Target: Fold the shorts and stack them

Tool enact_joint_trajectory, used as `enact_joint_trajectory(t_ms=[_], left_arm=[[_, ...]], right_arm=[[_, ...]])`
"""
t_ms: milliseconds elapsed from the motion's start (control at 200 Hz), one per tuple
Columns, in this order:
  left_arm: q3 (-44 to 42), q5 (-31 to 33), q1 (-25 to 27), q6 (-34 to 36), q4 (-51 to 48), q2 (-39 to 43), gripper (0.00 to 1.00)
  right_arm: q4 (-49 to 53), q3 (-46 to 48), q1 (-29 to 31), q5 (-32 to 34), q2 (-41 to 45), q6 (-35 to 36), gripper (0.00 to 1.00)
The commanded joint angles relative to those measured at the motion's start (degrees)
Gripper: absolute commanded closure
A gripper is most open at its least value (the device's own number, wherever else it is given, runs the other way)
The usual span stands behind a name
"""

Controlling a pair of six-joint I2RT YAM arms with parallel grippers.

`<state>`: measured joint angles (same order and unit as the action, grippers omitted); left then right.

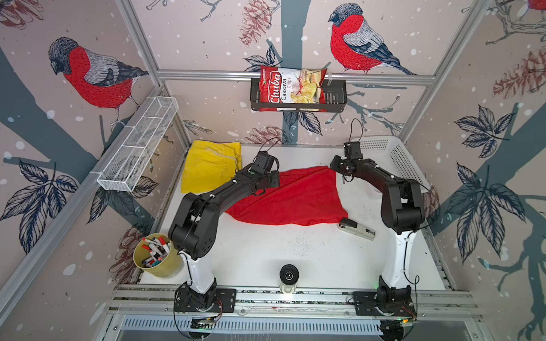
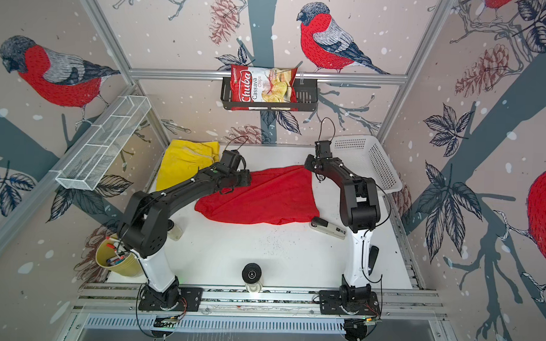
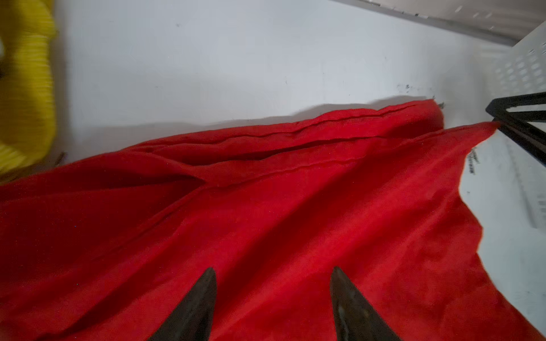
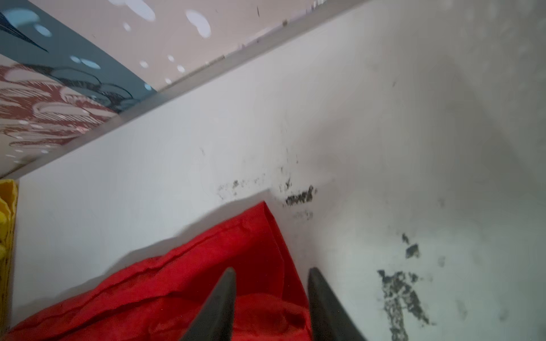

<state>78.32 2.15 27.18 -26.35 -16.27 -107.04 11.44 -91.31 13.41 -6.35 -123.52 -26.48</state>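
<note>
Red shorts (image 1: 289,197) are lying rumpled beside the white basket (image 1: 406,163); yellow shorts (image 1: 209,166) are lying farther from the basket. Left gripper (image 3: 273,270) is hovering over the red cloth's end away from the basket, jaws spread wide, pinching nothing. Right gripper (image 4: 271,270) is straddling the red corner nearest the basket, jaws narrowly parted.

Clear at the front, crowded at the back

The white tabletop (image 1: 294,250) lies mostly bare across its near half, broken by a few things such as a yellow cup of markers at the near left corner and a black round-topped object (image 1: 289,275) at the front edge. Farther back, the spread red cloth shorts (image 1: 295,197) fill the middle, with the black left arm (image 1: 214,194) and black right arm (image 1: 386,187) over their two sides. The yellow cloth shorts (image 1: 206,169) take the far left corner and the white plastic lattice basket (image 1: 400,163) the far right. A grey-and-black stapler (image 1: 357,229) lies just beside the red cloth's near right corner.
</note>
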Motion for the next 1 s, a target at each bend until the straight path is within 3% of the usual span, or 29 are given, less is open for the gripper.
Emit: enact_joint_trajectory(t_ms=[0,210,425,710,860,996], left_arm=[[3.8,2.3,0.4,3.3,-1.8,-4.3,0.38],[7.9,4.7,0.4,4.2,-3.8,-10.4,0.38],[8.4,8.1,0.3,3.4,-5.1,-13.4,0.37],[7.7,9.5,0.1,2.5,-5.0,-14.3,0.46],[7.4,9.5,0.1,2.2,-4.9,-14.3,0.46],[7.9,10.0,-0.1,2.0,-5.0,-14.4,0.45]], right_arm=[[-0.1,4.1,0.5,-3.3,0.8,0.5,0.80],[-4.6,17.1,0.6,-1.4,3.1,-0.1,0.85],[-4.4,19.5,-1.0,0.3,3.9,0.2,0.85],[-0.3,10.6,-4.8,0.9,8.0,0.7,0.54],[4.2,2.6,-4.9,0.4,4.3,0.9,0.46],[5.4,1.6,-4.9,-1.1,2.1,0.3,0.41]])
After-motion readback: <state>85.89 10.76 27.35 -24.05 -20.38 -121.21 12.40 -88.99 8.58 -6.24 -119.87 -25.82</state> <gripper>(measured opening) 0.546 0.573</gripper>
